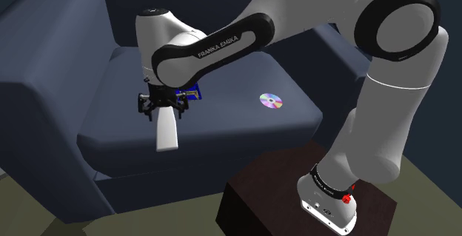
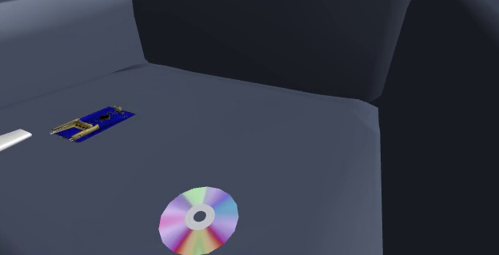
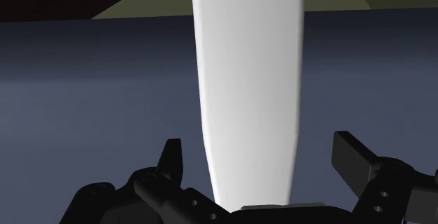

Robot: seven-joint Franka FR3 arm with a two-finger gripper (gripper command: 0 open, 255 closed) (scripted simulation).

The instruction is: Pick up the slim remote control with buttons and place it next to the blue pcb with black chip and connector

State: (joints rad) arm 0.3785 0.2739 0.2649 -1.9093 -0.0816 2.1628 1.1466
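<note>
The slim remote is drawn plain white and lies flat on the dark blue armchair seat; one end of it shows in the second exterior view. My black gripper hangs right over the remote's far end. Its fingers stand apart on either side of the remote without touching it, so the gripper is open. The blue PCB with gold connector parts lies close beside the remote, and the hand partly hides the PCB in the shoulder view.
A shiny rainbow CD lies on the seat toward the shoulder view's right. The chair's backrest and armrests wall the seat in. My dark stand sits before the seat's front edge.
</note>
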